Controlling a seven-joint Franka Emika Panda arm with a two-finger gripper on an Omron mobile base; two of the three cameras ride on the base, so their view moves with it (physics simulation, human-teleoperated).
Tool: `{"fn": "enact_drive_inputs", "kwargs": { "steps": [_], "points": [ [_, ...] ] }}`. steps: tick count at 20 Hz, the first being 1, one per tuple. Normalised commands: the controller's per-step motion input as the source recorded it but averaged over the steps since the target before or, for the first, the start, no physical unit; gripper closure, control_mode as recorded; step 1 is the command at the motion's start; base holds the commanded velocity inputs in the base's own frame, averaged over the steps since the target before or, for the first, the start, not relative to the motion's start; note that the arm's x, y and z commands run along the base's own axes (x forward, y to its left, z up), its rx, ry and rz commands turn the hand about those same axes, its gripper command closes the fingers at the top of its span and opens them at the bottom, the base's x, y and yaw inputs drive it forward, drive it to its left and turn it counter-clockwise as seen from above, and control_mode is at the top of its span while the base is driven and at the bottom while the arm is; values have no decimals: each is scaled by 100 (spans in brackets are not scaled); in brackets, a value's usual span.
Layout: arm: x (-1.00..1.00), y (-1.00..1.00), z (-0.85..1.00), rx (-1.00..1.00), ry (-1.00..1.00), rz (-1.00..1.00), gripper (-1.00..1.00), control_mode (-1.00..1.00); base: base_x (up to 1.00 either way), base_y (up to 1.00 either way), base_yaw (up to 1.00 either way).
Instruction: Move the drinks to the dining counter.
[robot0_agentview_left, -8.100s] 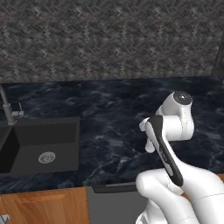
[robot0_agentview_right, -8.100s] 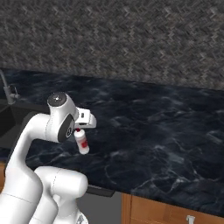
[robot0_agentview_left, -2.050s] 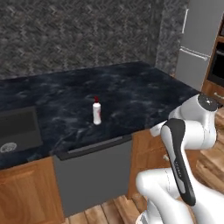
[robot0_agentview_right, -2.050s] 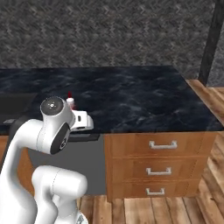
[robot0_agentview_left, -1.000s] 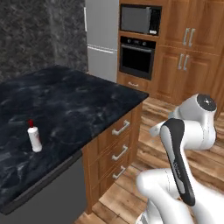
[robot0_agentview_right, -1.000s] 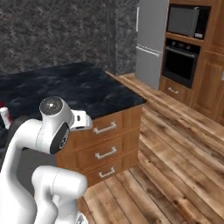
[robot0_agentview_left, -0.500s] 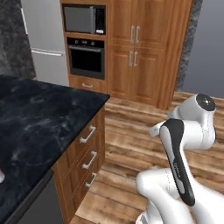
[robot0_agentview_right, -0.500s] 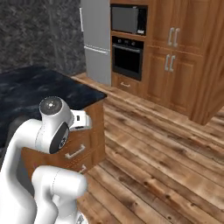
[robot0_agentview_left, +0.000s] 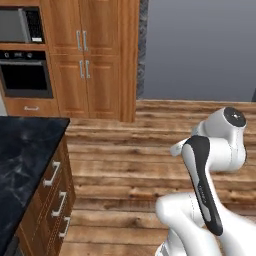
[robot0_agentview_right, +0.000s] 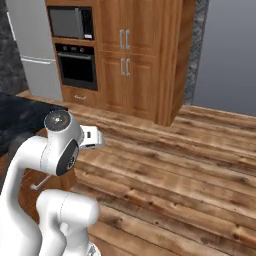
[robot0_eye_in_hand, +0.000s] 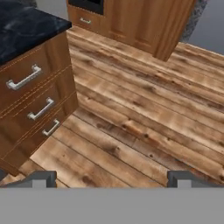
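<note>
We've swung right around: the desk (robot0_agentview_left: 22, 165) where the white bottle stood a second ago has slid off to the left, and now wooden floor (robot0_agentview_left: 135, 165), tall cabinets (robot0_agentview_left: 100, 55) and the oven (robot0_agentview_left: 25, 72) lie ahead. Our fingers (robot0_eye_in_hand: 111, 178) stand wide apart, holding nothing. No drinks in sight here, so we reckon we're driving off for the next one.

Even, soft rendered light — faint shadows, slightly blurry, no glare
</note>
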Motion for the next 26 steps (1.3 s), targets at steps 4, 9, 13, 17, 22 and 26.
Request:
{"fn": "enact_drive_inputs", "kwargs": {
  "steps": [4, 9, 13, 17, 22, 26],
  "points": [
    [0, 0, 0, 0, 0, 0, -100, 100, -10, -26, -57],
    [0, 0, 0, 0, 0, 0, -100, 100, -11, -24, -55],
    [0, 0, 0, 0, 0, 0, -100, 100, -7, -18, -52],
    [0, 0, 0, 0, 0, 0, -100, 100, 0, 0, -44],
    [0, 0, 0, 0, 0, 0, -100, 100, 0, -1, -44],
    [0, 0, 0, 0, 0, 0, -100, 100, 0, 0, -41]
  ]
}}
